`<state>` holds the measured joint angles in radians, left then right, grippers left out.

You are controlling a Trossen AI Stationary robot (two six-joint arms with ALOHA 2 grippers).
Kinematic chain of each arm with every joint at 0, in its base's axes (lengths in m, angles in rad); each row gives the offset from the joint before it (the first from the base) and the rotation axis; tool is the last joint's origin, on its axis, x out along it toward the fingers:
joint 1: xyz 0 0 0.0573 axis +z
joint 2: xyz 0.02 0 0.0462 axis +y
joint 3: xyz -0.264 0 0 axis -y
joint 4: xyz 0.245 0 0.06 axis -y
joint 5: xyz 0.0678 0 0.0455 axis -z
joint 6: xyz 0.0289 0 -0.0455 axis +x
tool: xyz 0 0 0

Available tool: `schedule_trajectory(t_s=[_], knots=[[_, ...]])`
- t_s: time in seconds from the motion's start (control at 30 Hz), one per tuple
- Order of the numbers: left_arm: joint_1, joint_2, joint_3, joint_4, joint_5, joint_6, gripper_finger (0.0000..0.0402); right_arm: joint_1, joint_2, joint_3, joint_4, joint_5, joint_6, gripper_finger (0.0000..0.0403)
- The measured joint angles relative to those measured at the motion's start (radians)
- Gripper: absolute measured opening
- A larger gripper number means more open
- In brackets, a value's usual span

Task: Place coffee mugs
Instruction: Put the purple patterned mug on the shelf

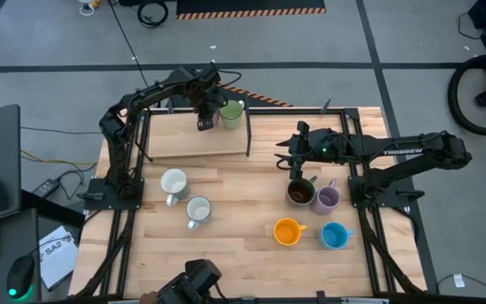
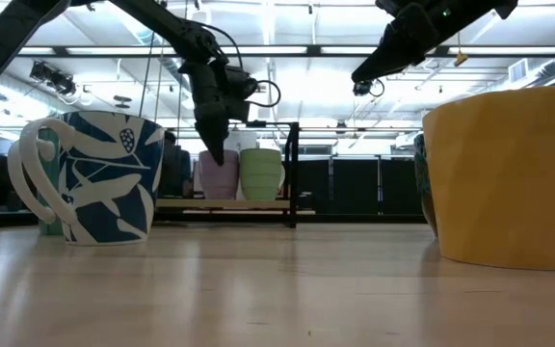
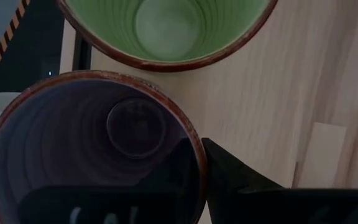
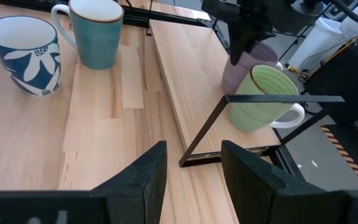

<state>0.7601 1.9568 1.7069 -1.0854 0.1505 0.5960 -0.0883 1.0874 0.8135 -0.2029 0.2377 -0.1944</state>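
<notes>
The lilac mug (image 3: 92,155) stands on the raised wooden shelf (image 1: 188,139) at the far edge of the worktop (image 1: 243,245), touching or just beside the green mug (image 1: 231,113) already parked there; the left hand (image 1: 204,118) is pinched narrow on the lilac mug's rim, one finger (image 3: 241,180) outside the wall and the other inside, so the placing step for this mug looks to be in hand, with the release not yet made. Taking the shelf as the landmark: 2 mugs sit on it; 2 more, a white-and-blue patterned mug (image 1: 174,184) and a teal-walled mug (image 1: 198,210), wait just in front of it on the left arm's side; 4 more lie further off on the right arm's side, a dark brown mug (image 1: 300,192) and a second lilac mug (image 1: 327,198) together, with an orange mug (image 1: 287,231) and a blue mug (image 1: 334,236) nearest the front edge. The right hand (image 1: 292,154) hovers off the shelf's end post, above the dark brown mug, fingers (image 4: 135,180) parted about halfway and holding nothing. Next, I judge, the left hand needs to spread and lift straight up without nudging the green mug; the right hand then wants a clean drop onto the brown mug's rim.
</notes>
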Motion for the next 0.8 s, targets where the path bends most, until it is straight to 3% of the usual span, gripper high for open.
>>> schedule_trajectory(t_s=[0.33,0.8], knots=[[-0.001,0.000,0.000,-0.007,0.000,0.000,0.0051,0.001,0.000,0.000,0.000,0.000,0.000,0.0158],[-0.018,-0.003,0.017,-0.023,-0.034,-0.009,0.0146,0.000,0.000,0.000,0.000,0.001,0.000,0.0158]])
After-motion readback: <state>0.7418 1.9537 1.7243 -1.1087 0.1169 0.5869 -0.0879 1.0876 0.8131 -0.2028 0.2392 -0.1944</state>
